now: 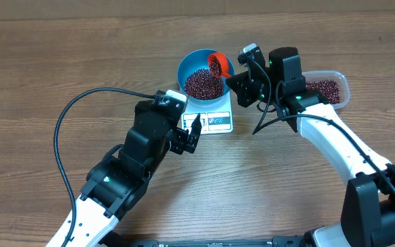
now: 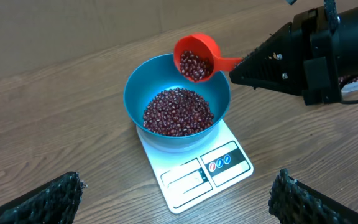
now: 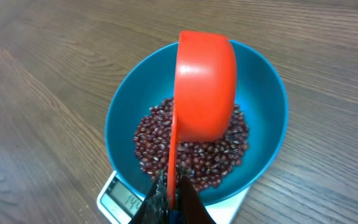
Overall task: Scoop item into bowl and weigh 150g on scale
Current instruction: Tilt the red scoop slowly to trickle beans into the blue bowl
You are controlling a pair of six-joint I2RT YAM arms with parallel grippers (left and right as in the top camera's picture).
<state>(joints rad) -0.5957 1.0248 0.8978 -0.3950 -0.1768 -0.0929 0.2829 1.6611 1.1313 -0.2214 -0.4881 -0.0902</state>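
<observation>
Smooth round blue bowl (image 2: pixel 135 93) on flat white scale (image 2: pixel 197 177), small oval maroon beans (image 2: pixel 178 112) heaped inside, right gripper (image 3: pixel 169 196) clamped on tilted orange plastic scoop (image 3: pixel 207 87) over bowl rim, left gripper (image 1: pixel 190 130) spread wide, empty, before bowl, clear tub (image 1: pixel 338 86) right of bowl.

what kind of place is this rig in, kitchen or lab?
Probably a lab test bench, not a kitchen: plain wooden table, a blue bowl of beans staged on a white kitchen scale, and the right pincer shut on an orange scoop.
</observation>
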